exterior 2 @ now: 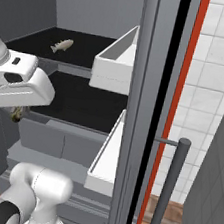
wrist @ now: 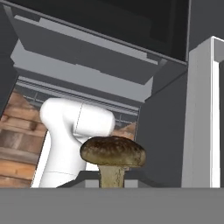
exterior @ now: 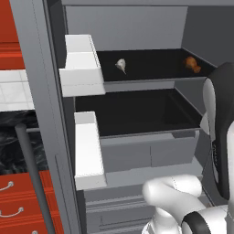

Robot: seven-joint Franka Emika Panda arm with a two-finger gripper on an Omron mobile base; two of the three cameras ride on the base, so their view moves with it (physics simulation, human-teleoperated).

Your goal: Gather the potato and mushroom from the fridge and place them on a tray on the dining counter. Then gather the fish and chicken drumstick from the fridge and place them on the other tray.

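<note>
- Brown-capped mushroom with a pale stubby stem (wrist: 113, 159): stands cap-up, close before the hand camera, its stem running down toward the two-finger gripper (exterior 2: 16, 114). The jaws are partly open and appear to pinch the stem. In the right base view a small brown lump shows just under the white hand, in front of the lower shelf.
- Handling, as a judgement: the mushroom is likely light, soft and easily bruised. The stem is the firmer place to hold; the wide cap would crush or tear under hard pressure. A slim stem may pivot in the jaws during a fast swing, so gentle carrying suits it.
- Appearance: the cap is domed, dark brown, mottled with lighter patches, and overhangs the stem on both sides; the stem is beige and short.
- Tall grey metal fridge (exterior: 48, 114): its doors stand open, with white door bins on each side and black shelves inside.
- Small silvery fish (exterior 2: 61, 45): lies on the upper black shelf, well apart from the gripper.
- Orange-brown chicken drumstick (exterior: 192, 64): lies at the far right corner of the same upper shelf, well apart from the fish.
- The lower black shelf holds nothing that can be made out.
</note>
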